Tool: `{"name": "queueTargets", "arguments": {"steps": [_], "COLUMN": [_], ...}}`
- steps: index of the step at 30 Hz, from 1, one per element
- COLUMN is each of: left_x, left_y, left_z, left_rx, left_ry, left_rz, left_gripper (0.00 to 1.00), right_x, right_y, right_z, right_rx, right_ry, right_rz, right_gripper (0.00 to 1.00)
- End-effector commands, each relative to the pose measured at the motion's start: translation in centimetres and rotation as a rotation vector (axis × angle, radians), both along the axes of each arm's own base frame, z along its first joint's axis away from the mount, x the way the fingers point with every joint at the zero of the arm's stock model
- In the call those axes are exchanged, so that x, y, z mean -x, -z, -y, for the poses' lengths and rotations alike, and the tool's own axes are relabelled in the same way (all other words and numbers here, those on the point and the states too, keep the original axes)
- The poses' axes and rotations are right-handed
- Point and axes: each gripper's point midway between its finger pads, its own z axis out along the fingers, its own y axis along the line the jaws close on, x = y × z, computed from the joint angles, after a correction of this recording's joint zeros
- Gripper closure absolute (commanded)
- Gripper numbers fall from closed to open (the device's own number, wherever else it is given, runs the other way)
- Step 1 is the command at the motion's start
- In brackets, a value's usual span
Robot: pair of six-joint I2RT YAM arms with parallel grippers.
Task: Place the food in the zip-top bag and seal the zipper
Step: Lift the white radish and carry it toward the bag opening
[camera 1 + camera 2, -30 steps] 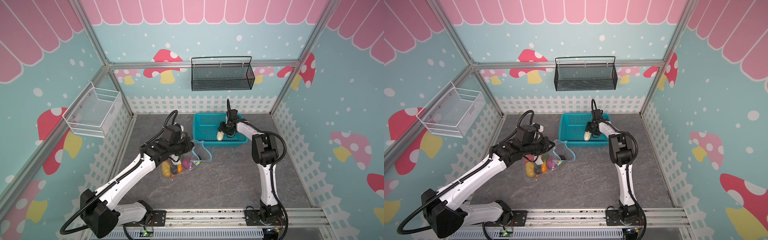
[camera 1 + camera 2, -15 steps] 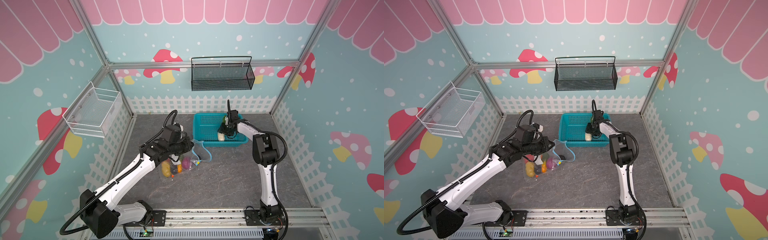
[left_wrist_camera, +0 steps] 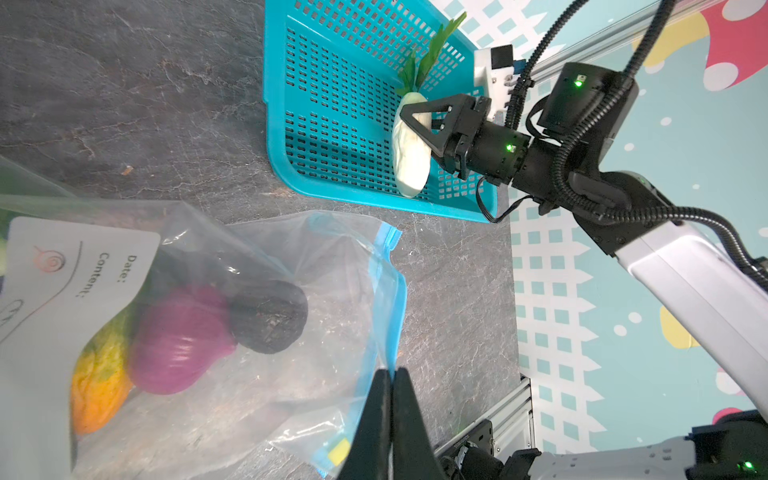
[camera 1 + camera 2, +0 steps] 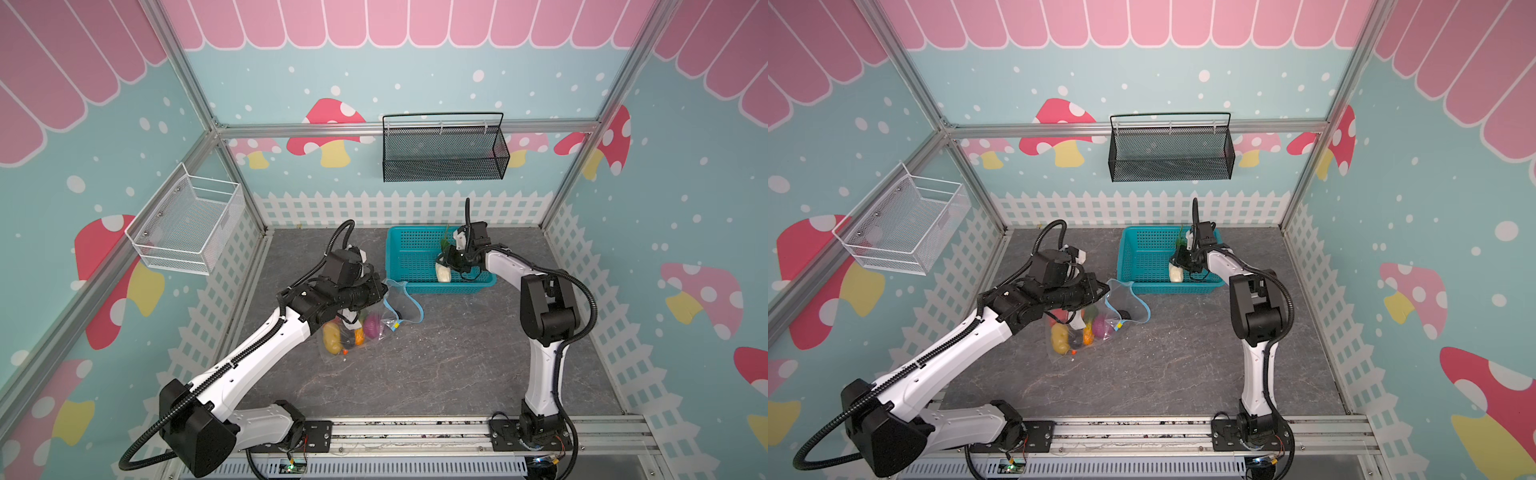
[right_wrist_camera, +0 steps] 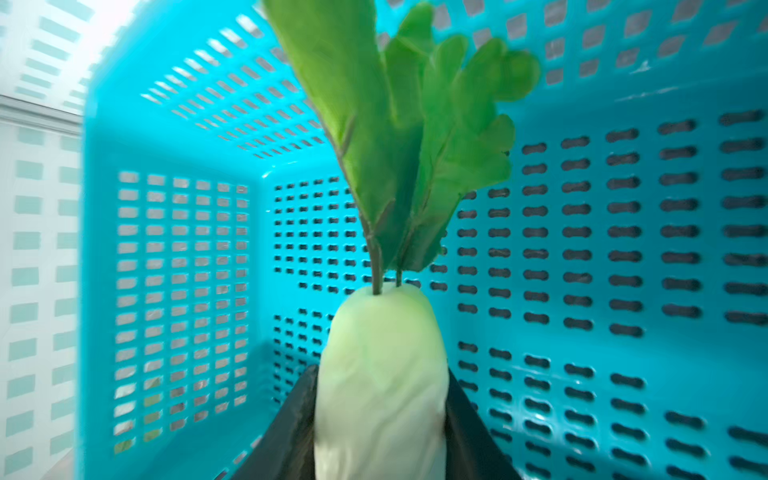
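Observation:
The clear zip-top bag (image 4: pixel 376 320) (image 4: pixel 1100 322) lies on the grey floor, mouth toward the teal basket (image 4: pixel 409 257). My left gripper (image 3: pixel 392 374) (image 4: pixel 380 291) is shut on the light-blue zipper (image 3: pixel 395 299) at the mouth edge, with the yellow slider (image 3: pixel 338 451) beside it. Food inside the bag: a purple onion (image 3: pixel 178 345), a dark eggplant (image 3: pixel 270 320), a yellow potato (image 4: pixel 331 338) and an orange piece (image 3: pixel 99 382). Inside the basket my right gripper (image 5: pixel 380 415) (image 4: pixel 451 259) is shut on the white radish (image 5: pixel 380 382) (image 3: pixel 409 166), its green leaves sticking out beyond the fingertips.
A black wire basket (image 4: pixel 444 153) hangs on the back wall and a white mesh basket (image 4: pixel 187 228) on the left wall. White picket fencing lines the floor edges. The arms' rail (image 4: pixel 415 432) runs along the front.
My right gripper's jaws have drawn in onto the radish inside the basket. The left arm and the bag have stayed put.

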Motion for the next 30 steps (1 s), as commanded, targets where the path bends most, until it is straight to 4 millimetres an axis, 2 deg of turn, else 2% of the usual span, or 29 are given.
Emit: {"name": "queueTargets", "arguments": {"steps": [1, 5, 15, 23, 25, 30], "left_x": [0.1, 0.0, -0.3, -0.4, -0.4, -0.5], "left_y": [-0.8, -1.3, -1.7, -2.5, -2.7, -3.4], "left_z": [-0.5, -0.5, 0.0, 0.4, 0.4, 0.2], "left_rx": [0.001, 0.007, 0.031, 0.060, 0.067, 0.088], "left_ry": [-0.011, -0.013, -0.016, -0.012, -0.012, -0.021], "left_rz": [0.022, 0.027, 0.013, 0.014, 0.013, 0.016], "left_gripper": [1.00, 1.00, 1.00, 1.00, 1.00, 1.00], "right_x": [-0.5, 0.7, 6.0, 12.0, 13.8, 17.5], "right_y": [-4.4, -6.1, -16.2, -21.6, -22.7, -24.1], "right_z": [-0.2, -0.7, -2.6, -7.0, -8.7, -11.2], "right_rx": [-0.038, -0.077, -0.253, -0.447, -0.482, -0.518], "right_ry": [-0.017, -0.059, -0.178, -0.314, -0.362, -0.418], "right_rz": [0.145, 0.220, 0.614, 0.816, 0.871, 0.980], "right_gripper": [0.65, 0.65, 0.64, 0.66, 0.69, 0.72]}}
